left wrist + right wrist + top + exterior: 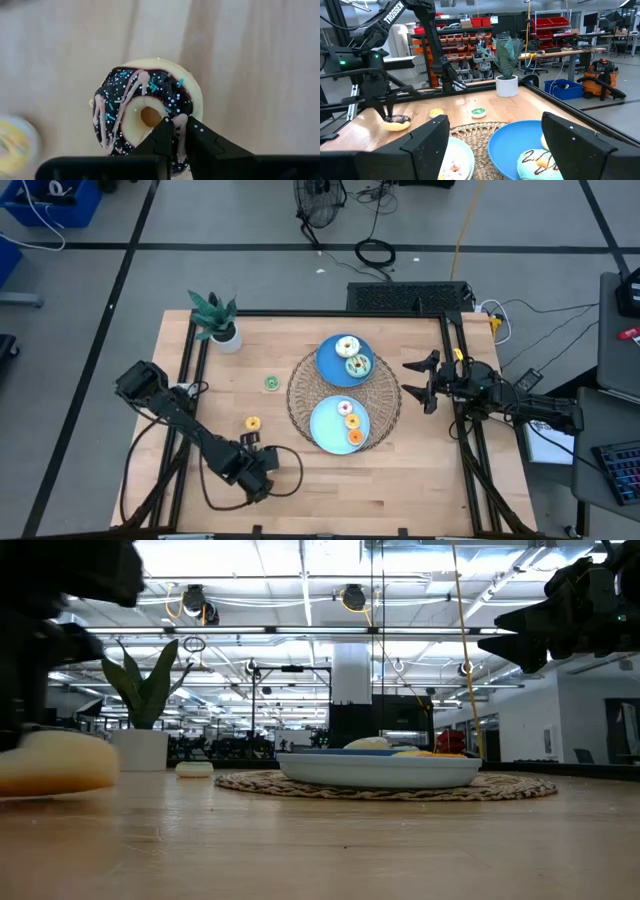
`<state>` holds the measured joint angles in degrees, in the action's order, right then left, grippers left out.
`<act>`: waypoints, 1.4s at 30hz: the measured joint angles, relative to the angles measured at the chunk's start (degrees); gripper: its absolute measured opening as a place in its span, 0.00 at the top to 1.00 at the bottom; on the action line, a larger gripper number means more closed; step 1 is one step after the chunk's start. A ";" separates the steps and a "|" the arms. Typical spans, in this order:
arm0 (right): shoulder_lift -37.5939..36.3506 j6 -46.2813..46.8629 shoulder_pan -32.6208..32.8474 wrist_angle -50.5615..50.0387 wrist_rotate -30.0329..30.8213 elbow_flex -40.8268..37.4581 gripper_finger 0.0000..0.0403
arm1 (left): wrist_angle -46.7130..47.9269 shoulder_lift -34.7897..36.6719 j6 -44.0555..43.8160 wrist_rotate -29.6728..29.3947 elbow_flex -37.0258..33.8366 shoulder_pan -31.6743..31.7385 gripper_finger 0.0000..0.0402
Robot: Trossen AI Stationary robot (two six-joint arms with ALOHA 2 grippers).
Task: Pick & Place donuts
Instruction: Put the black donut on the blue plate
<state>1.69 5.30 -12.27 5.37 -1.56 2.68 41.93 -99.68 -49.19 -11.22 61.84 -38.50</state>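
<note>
Left gripper [174, 131] pinches the chocolate donut [145, 112] near the table's [420, 470] front-left corner.

Its fingers are closed on the ring's rim, one tip inside the hole, and the donut is just above the wood: the carry step, grasp made and donut lifted. Next calls for carrying it on toward the plates [338, 425] on the mat [385, 395] at mid-table. The right gripper [418, 378] waits wide open by the right edge, holding nothing.

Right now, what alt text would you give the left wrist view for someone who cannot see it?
The left gripper has its fingers shut on the rim of a chocolate donut with sprinkles and pink drizzle, above the wooden table. A blurred yellow donut lies at the picture's edge.
</note>
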 joint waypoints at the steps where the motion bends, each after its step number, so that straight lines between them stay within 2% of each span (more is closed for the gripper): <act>1: 0.01 0.00 0.02 0.00 0.00 -0.01 0.25 | 0.00 0.00 1.78 -0.71 0.00 0.72 0.90; 11: -0.02 0.00 0.01 0.02 0.00 0.00 0.25 | 0.01 0.07 19.58 -3.56 0.04 10.25 0.94; 18: 0.00 0.00 0.01 0.00 0.00 -0.01 0.25 | -0.11 0.83 33.82 -13.20 0.09 16.96 0.90; 21: -0.01 0.00 0.00 0.01 0.00 -0.01 0.25 | -1.94 1.67 39.36 -18.00 0.11 20.38 0.91; 26: 0.00 0.00 0.02 0.02 0.00 0.00 0.25 | -7.91 3.24 48.93 -21.86 0.13 26.27 0.93; 36: 0.00 0.00 0.02 0.02 0.00 0.00 0.25 | -26.42 3.28 67.63 -20.86 0.13 37.46 0.89; 42: 0.00 0.00 0.01 0.02 0.00 -0.01 0.25 | -36.14 2.97 73.11 -5.68 0.13 45.65 0.95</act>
<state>1.68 5.30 -12.26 5.39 -1.56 2.67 5.79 -96.71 23.92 -16.90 61.98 7.15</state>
